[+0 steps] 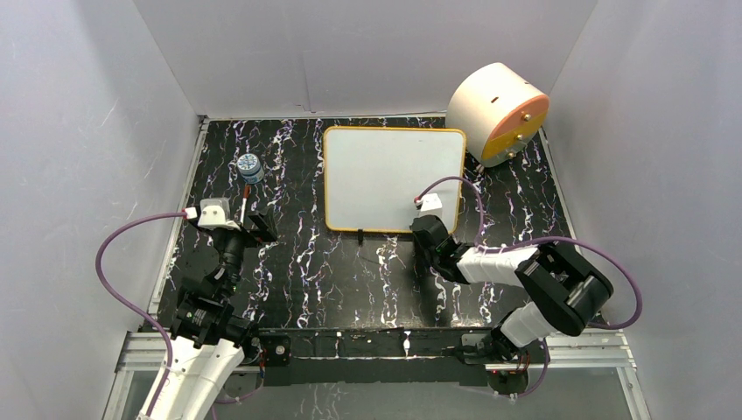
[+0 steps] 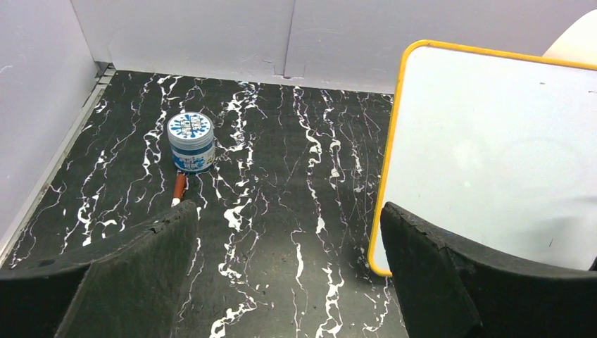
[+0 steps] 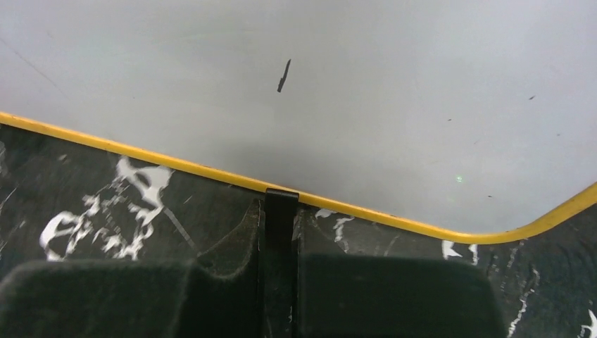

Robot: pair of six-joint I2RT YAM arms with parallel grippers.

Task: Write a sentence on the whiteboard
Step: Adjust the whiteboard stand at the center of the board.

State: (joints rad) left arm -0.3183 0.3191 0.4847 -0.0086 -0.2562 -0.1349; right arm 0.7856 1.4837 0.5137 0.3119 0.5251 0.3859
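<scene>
Whiteboard (image 1: 394,175): a flat rectangle with rounded corners and a thin orange-yellow frame. It lies face-up at the far middle of the desk (image 1: 350,271). The surface is smooth, matte white-grey.

Desk top is black with white marble-like veining and a slightly grainy finish. Pale grey panels wall it in on three sides.

Right claw (image 1: 427,229) sits at the board's near edge, toward its right corner. It is clenched, its dark felt-like pads pinching a narrow black clip foot (image 3: 280,208) that hooks over the frame. A second clip foot (image 1: 360,234) shows further left along the same edge, free.

Left claw (image 1: 245,223) is released, jaws spread wide over bare desk well left of the board, touching nothing.

Only the top view shows:
- Both arms at once.
- The whole round peach-and-orange drum (image 1: 499,112), tipped on its side at the far right corner just beyond the board.

The left wrist view shows clearly:
- The print on the lid of a small blue-and-white round jar (image 2: 191,141).
- A reddish-brown marker (image 2: 179,189) lying just beside the jar on its near side.
- The board's left frame edge, to the right of these.

The right wrist view shows:
- A short dark stroke (image 3: 284,75) and a few specks on the white surface.
- Fuzzy, worn pad edges.
</scene>
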